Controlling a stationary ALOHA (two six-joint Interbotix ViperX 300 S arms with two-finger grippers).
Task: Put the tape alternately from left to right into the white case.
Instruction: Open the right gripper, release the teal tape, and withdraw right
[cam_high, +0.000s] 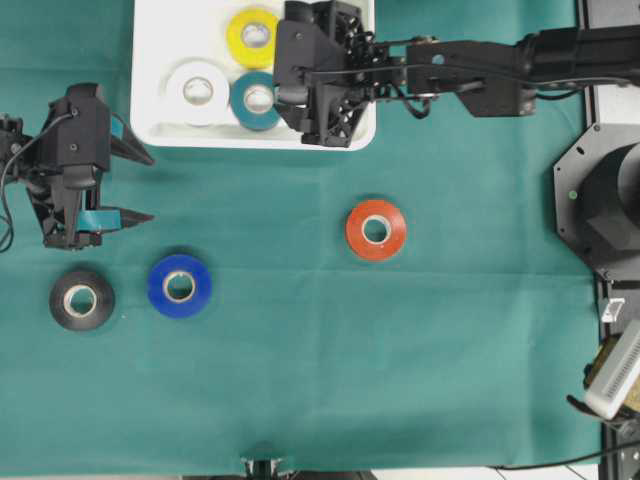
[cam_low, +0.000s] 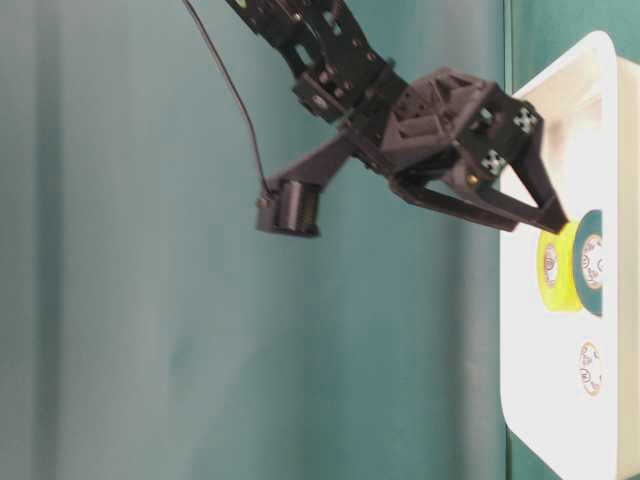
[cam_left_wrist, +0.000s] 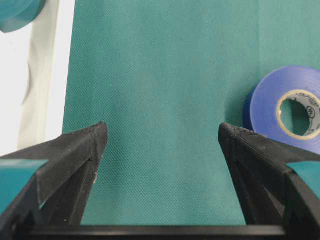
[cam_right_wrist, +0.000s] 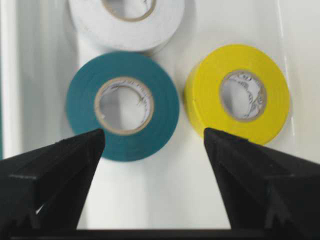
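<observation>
— Grippers first: how is the left gripper (cam_high: 135, 186) seen?

— Its jaws are spread wide and nothing is held between them; green cloth (cam_left_wrist: 165, 100) is seen in the gap in its wrist view. It is parked at the left edge of the table.

— And what is found below it?

— A black ring-shaped roll of tape (cam_high: 82, 299) and, just to its right, a blue ring-shaped roll of tape (cam_high: 180, 286); both are laid flat on the cloth, apart from each other.

— What is seen in the shallow white rectangular plastic case (cam_high: 150, 60)?

— Three rolls are laid flat inside: a white roll (cam_high: 198, 92), a teal roll (cam_high: 256, 100) touching it, and a yellow roll (cam_high: 253, 37) above the teal one.

— The right gripper (cam_right_wrist: 154, 145)?

— It is held over the case with jaws parted and empty, beside the teal and yellow rolls.

— Further right?

— A red-orange roll (cam_high: 376, 229) is left alone on the cloth, well apart from the case.
</observation>
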